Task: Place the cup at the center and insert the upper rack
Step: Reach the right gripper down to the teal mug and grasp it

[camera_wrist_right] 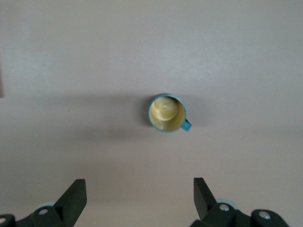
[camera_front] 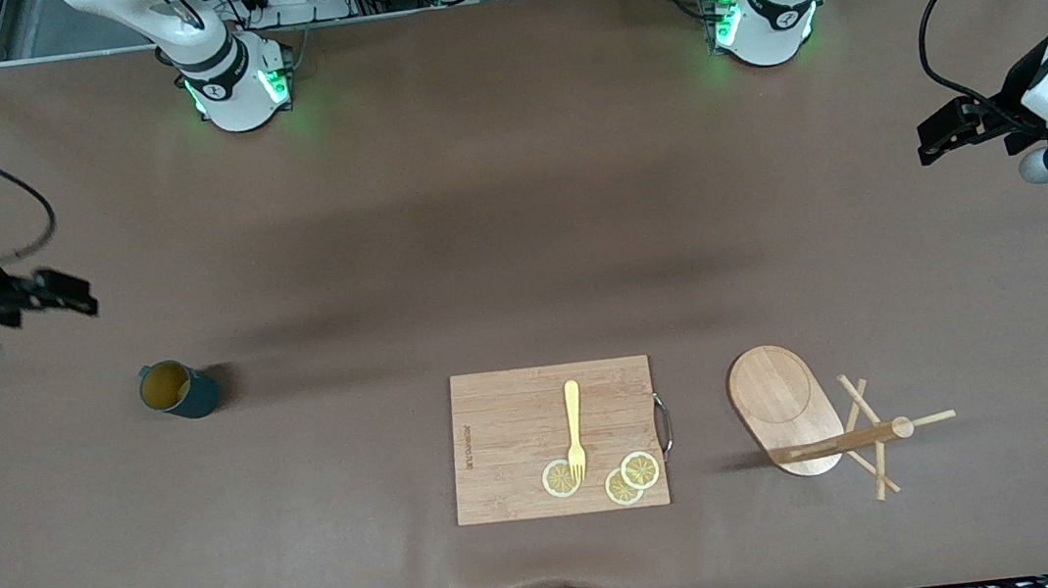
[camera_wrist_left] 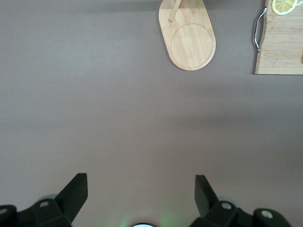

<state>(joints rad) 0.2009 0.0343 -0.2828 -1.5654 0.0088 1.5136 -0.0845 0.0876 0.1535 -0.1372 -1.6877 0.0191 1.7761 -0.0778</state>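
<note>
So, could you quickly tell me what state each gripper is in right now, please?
Left gripper: open, holding nothing, over bare table.
Right gripper: open, holding nothing, above the table near the cup.

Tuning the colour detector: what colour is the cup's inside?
Mustard yellow, with a dark teal outer wall; the cup shows it best in the right wrist view.

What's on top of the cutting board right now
On the cutting board lie a yellow fork and three lemon slices. The fork's tines overlap one slice, hiding part of it. What is under the board cannot be seen.
</note>
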